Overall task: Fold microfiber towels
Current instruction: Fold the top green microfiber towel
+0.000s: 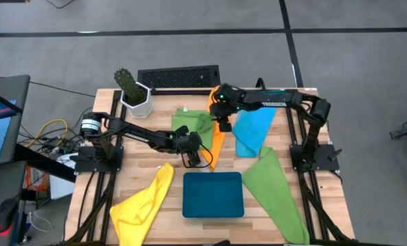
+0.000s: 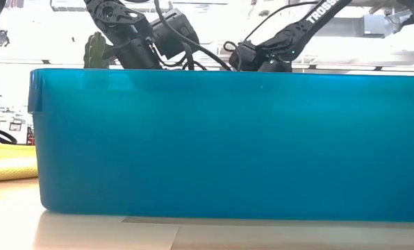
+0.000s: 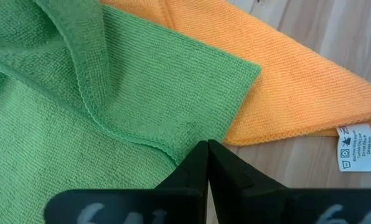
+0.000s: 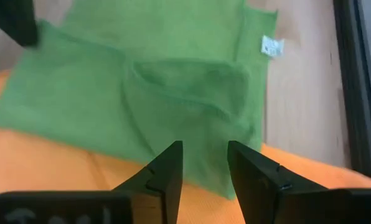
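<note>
White letters "TROSS" being shown along the right arm [image 2: 311, 17] in the low view, a white care tag [image 3: 356, 148] being seen on the orange towel [image 3: 297, 87], its small print and symbols being too small to be read

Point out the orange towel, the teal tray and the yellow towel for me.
orange towel [image 3: 297, 93]: left wrist view, middle of its flat surface.
teal tray [image 1: 213, 194]: high view, centre of its floor.
yellow towel [image 1: 145, 201]: high view, its mid fold.
</note>
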Motion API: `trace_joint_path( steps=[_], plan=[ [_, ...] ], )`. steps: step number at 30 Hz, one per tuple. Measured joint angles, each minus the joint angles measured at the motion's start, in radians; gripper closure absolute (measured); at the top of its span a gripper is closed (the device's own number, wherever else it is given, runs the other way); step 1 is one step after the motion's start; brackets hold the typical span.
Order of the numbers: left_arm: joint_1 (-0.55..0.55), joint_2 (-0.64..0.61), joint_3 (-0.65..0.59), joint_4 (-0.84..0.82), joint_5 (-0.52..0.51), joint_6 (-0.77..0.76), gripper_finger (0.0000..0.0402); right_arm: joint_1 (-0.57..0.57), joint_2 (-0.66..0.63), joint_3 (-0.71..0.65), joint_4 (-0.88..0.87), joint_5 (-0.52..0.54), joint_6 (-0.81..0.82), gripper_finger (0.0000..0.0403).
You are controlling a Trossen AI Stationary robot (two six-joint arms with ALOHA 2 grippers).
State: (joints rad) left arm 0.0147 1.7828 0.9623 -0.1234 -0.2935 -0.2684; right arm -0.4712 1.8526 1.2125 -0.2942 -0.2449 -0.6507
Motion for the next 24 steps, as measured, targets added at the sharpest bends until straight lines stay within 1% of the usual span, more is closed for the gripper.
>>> trace_joint_path(
  steps=[11, 18, 21, 24],
  plan=[
    [0.0, -0.001, 0.0, 0.0, 0.0, 0.002, 0.0401, -0.028, -0.007, 0.0, 0.003, 0.003, -0.004, 0.0253],
    [0.0, -0.001, 0.0, 0.001, 0.0, 0.002, 0.0401, -0.015, 0.039, 0.0, 0.012, -0.009, -0.03, 0.0255],
    [0.0, -0.001, 0.0, 0.001, -0.001, 0.004, 0.0401, -0.008, 0.04, 0.0, 0.036, 0.01, -0.032, 0.0273],
    [0.0, -0.001, 0.0, 0.001, -0.001, 0.005, 0.0401, -0.009, 0.039, 0.0, 0.051, 0.016, -0.038, 0.0313]
  ],
)
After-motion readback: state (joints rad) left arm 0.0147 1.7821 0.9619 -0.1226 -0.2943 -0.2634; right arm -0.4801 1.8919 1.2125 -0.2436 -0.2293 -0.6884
